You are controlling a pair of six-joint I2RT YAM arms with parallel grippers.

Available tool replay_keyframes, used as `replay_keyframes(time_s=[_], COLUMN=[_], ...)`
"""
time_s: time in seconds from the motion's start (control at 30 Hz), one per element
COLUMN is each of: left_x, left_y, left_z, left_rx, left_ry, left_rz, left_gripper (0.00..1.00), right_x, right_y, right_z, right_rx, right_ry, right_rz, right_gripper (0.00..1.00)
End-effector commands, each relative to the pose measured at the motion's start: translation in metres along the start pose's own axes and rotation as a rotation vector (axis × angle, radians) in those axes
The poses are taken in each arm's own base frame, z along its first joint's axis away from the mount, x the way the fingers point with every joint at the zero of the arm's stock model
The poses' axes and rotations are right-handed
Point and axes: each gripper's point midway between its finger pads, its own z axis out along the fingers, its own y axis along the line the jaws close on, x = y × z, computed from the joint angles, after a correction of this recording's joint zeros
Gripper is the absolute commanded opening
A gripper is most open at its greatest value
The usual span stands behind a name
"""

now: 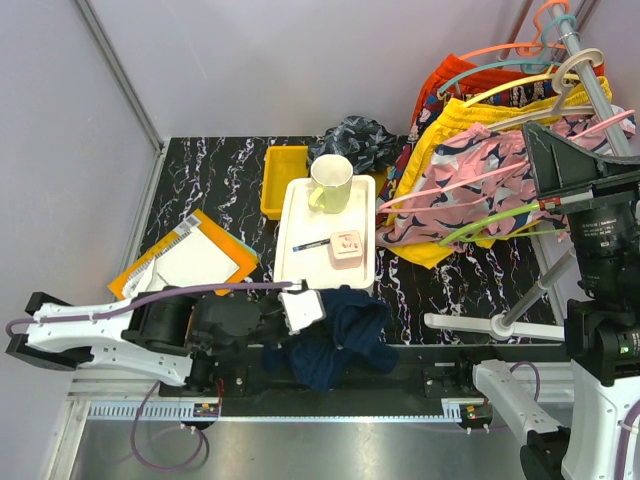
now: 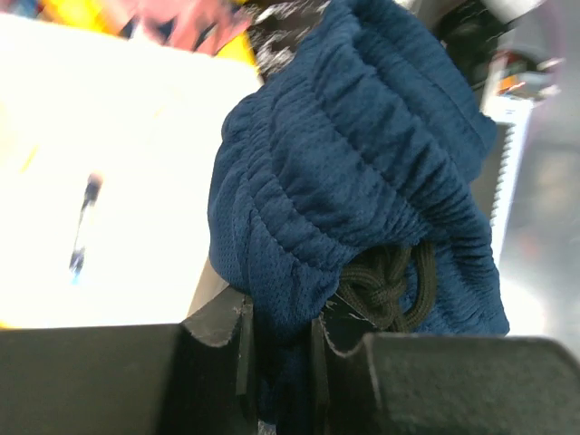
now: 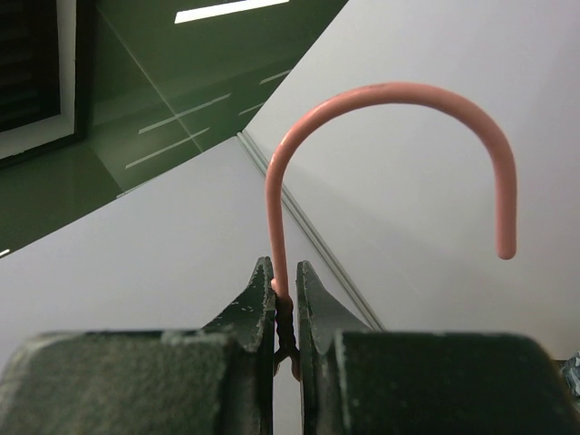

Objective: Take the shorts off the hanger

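Above the near edge of the black marbled table (image 1: 220,170), just in front of the white plastic tray (image 1: 290,225): one pair of plain dark navy cloth shorts (image 1: 330,345), hanging from the left gripper. Long axis roughly left to right along the table edge. Off any hanger.

In the left wrist view, gathered elastic waistband running on a slant from upper left to lower right, dark knotted drawstring (image 2: 385,281) hanging close to the fingers. Left gripper (image 2: 281,322) pinched narrow on a fold of that navy cloth, fabric squeezed between both pads.

At the far side, behind the yellow plastic bin (image 1: 275,180): a crumpled black plastic bag, with no clear direction.

Right gripper (image 3: 285,272) closed tight on the twisted neck of a pink coated-wire hanger (image 3: 390,91), hook upright above the fingers and curling over to the right, against a pale wall.

On the tray: one pale yellow-green mug (image 1: 330,183), one pen (image 1: 312,244), one small pink box (image 1: 347,245).

On the metal rack (image 1: 590,70) at the right, draped on coloured hangers: one red-orange pair, one yellow pair (image 1: 470,130), one pink-and-navy floral pair (image 1: 480,170).
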Motion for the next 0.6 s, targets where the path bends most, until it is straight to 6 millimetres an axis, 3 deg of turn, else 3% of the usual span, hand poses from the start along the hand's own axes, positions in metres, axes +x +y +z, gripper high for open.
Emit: replay_keyframes(time_s=[0.0,0.13,0.43,0.57], left_x=[0.008,0.026,0.06,0.072], left_y=[0.041,0.067,0.086,0.103], left_z=[-0.025,-0.057,-0.104,-0.123], left_rx=[-0.187,-0.285,-0.321,-0.406], left_ry=[0.015,0.027,0.026,0.011], left_rz=[-0.064,-0.128,-0.232,-0.282], left_gripper=[0.0,0.0,0.0,0.0], right_x=[-0.005,-0.004,0.0,0.001], right_y=[0.003,0.001,-0.003,-0.004], right_z=[0.006,0.006,0.008,0.008], right_rx=[-0.026,-0.024,-0.021,-0.021], right_ry=[-0.026,-0.024,-0.017,-0.014], right_rz=[-0.007,-0.009,-0.008,-0.008], right_gripper=[0.0,0.0,0.0,0.0])
